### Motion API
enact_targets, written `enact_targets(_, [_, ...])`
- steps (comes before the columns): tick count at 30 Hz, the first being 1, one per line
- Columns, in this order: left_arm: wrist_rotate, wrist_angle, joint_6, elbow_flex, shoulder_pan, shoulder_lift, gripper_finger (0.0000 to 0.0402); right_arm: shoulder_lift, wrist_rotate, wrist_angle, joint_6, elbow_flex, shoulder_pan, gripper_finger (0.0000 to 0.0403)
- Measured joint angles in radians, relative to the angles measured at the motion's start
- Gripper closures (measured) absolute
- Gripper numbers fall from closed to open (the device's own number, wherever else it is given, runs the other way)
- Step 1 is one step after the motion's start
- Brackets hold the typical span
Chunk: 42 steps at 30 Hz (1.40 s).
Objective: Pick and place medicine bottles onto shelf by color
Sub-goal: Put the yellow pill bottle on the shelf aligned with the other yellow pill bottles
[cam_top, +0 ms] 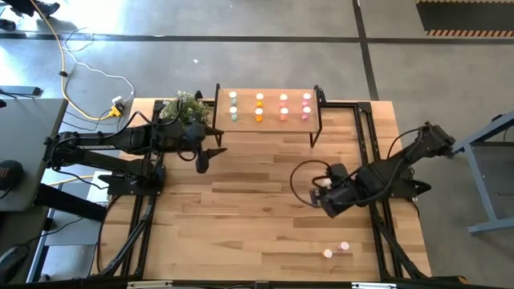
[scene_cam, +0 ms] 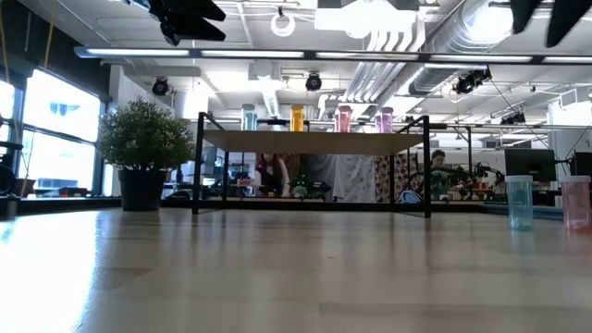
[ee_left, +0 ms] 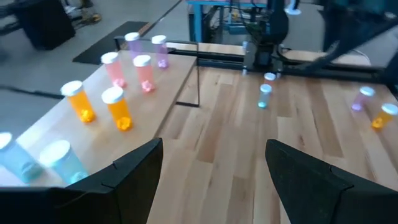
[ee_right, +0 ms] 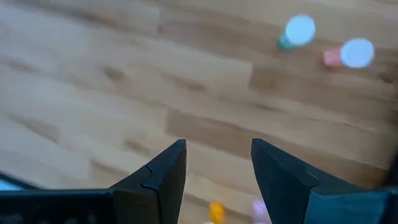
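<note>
While your right gripper [ee_right: 217,163] hovers part-open and empty over the slatted wooden tabletop [cam_top: 257,217], your left gripper [ee_left: 214,165] gapes wide beside the small light-wood shelf [cam_top: 269,120].

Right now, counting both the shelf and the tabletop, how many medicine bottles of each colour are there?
Green bottles: 3
Orange bottles: 3
Red-pink bottles: 3
Pink bottles: 3
Total: 12
</note>
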Motion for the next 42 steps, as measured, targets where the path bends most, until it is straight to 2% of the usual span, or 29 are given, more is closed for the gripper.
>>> enact_targets(3, [-0.007,0.0,-0.069,0.0,0.0,0.0,0.0126,0.0,-0.082,-0.023,-0.055,0.0,0.035,0.023])
enact_targets(9, [-0.007,0.0,-0.215,0.0,0.0,0.0,0.0126,0.0,-0.163,-0.144,-0.127,0.0,0.117,0.0231])
enact_targets(12, [-0.008,0.0,-0.287,0.0,-0.001,0.0,0.0126,-0.01,-0.17,-0.239,-0.131,0.0,0.169,0.0231])
enact_targets(15, [-0.009,0.001,-0.327,0.0,-0.009,0.0,0.0126,-0.047,-0.149,-0.26,-0.126,0.0,0.221,0.0231])
enact_targets(21, [-0.009,0.001,-0.364,0.0,-0.047,0.0,0.0126,-0.112,-0.04,-0.233,-0.067,0.0,0.322,0.023])
enact_targets(27, [-0.02,0.001,-0.398,0.0,-0.104,0.0,0.0126,-0.098,0.052,-0.086,-0.084,0.0,0.383,0.023])
enact_targets(36, [-0.093,0.001,-0.446,0.0,-0.173,0.0,0.0126,-0.019,0.016,0.069,-0.238,0.0,0.412,0.0214])
enact_targets(42, [-0.135,0.001,-0.461,0.0,-0.188,0.0,0.0126,0.068,0.031,0.147,-0.459,0.0,0.453,0.021])
